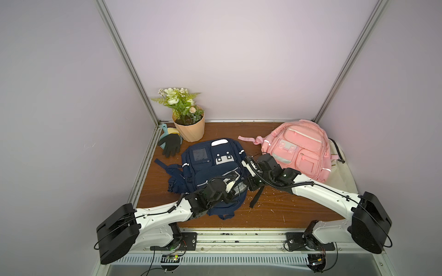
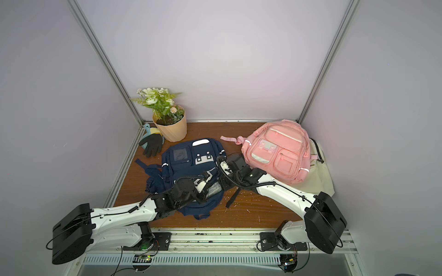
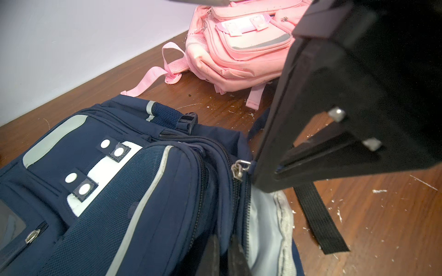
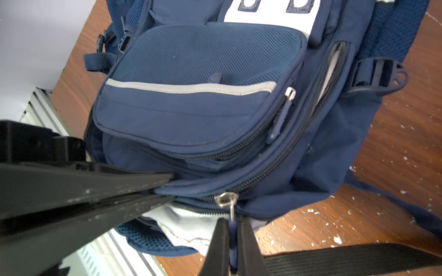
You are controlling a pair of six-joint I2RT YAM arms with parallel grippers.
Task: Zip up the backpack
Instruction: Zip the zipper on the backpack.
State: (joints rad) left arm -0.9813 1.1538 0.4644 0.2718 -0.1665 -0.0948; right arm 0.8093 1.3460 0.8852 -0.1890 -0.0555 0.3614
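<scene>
The navy backpack lies flat on the wooden table, its main compartment gaping to show pale grey lining. My left gripper is shut on a fold of navy fabric beside the zipper track. The silver zipper slider sits at the mouth's corner. Its blue pull tab is pinched in my shut right gripper, which points down at the bag's near right corner. The two grippers are close together.
A pink backpack lies at the back right on a cream bag. A potted plant and a black glove sit at the back left. A black strap trails beside the right gripper.
</scene>
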